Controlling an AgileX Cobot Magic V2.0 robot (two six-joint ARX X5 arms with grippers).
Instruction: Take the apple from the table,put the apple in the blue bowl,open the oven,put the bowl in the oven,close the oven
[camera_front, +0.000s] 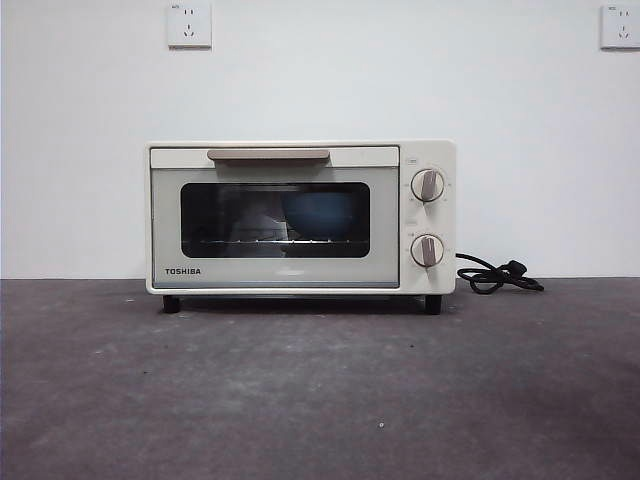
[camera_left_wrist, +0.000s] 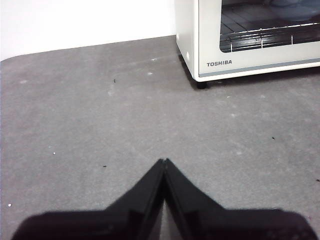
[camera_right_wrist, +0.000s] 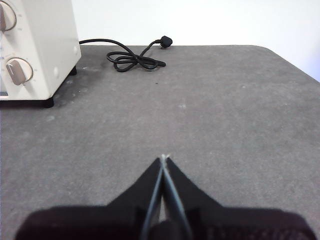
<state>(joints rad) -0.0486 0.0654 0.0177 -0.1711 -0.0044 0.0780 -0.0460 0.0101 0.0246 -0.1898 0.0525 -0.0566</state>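
The cream-white oven (camera_front: 300, 216) stands at the back of the table (camera_front: 320, 390) with its dark glass door closed. Through the glass the blue bowl (camera_front: 318, 214) rests on the wire rack, toward the right. The apple is hidden; I cannot make it out behind the glass. In the left wrist view the left gripper (camera_left_wrist: 164, 161) hovers shut and empty over bare table, off the oven's (camera_left_wrist: 250, 37) front left corner. The right gripper (camera_right_wrist: 163, 158) is shut and empty too, over the table off the oven's (camera_right_wrist: 35, 50) knob side. Neither arm shows in the front view.
A coiled black power cord (camera_front: 497, 274) with its plug lies to the right of the oven; the right wrist view also shows the cord (camera_right_wrist: 132, 59). Two wall sockets (camera_front: 189, 25) sit high on the white wall behind. The oven has two knobs (camera_front: 427, 185) on its right panel.
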